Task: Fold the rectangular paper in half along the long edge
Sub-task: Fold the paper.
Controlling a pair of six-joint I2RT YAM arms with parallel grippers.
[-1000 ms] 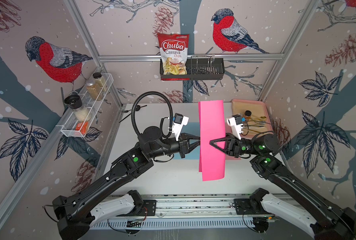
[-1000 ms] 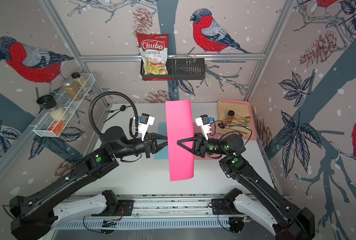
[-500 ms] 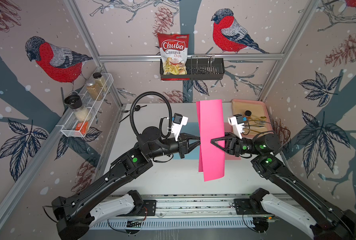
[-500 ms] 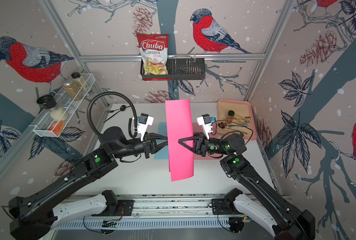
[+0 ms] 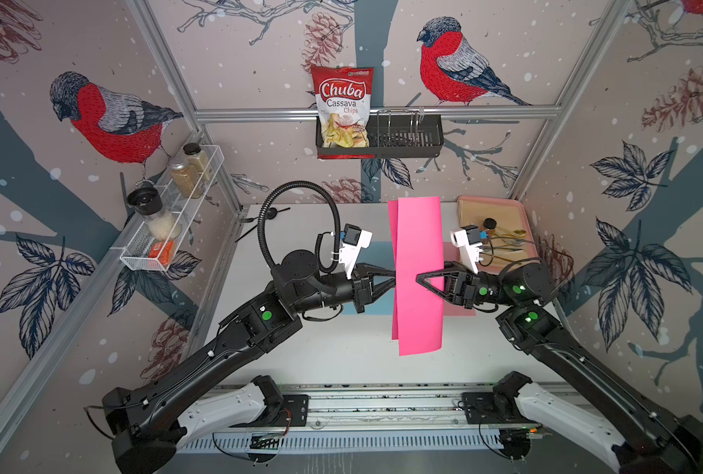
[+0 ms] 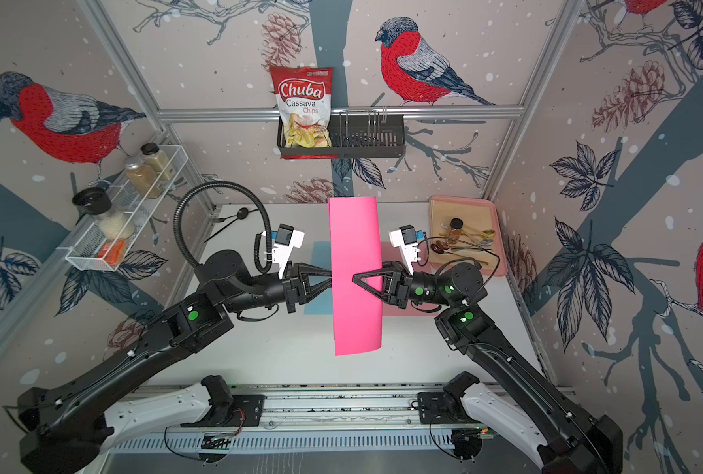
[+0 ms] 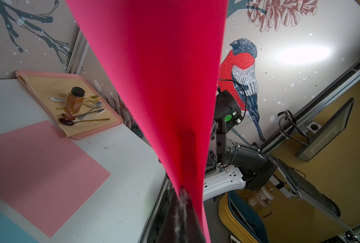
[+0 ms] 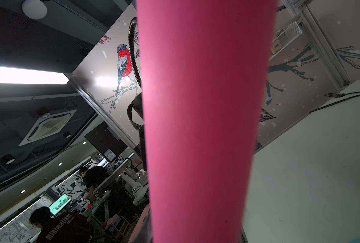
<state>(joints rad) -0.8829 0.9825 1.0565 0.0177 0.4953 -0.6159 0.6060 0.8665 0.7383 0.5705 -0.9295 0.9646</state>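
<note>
The pink paper (image 5: 417, 230) hangs in the air over the table's middle, bent double lengthwise; both top views (image 6: 356, 230) show it running from back to front. A second layer peeks out along its left side. My left gripper (image 5: 394, 278) is shut on that left side, and the left wrist view shows the paper (image 7: 164, 84) rising from the closed fingertips (image 7: 182, 195). My right gripper (image 5: 418, 279) reaches in from the right with one finger over the paper and the other hidden beneath, not yet shut on it. In the right wrist view the rounded paper (image 8: 202, 105) hides the jaws.
A pink tray (image 5: 505, 201) with a small jar and spoons stands at the back right. A pale pink sheet (image 7: 38, 168) and a light blue sheet (image 5: 378, 252) lie flat under the arms. A black fork and spoon (image 5: 259, 217) lie at the back left.
Almost nothing: the paper's under layer peeks out slightly further on the left. Both arms hold their places.
</note>
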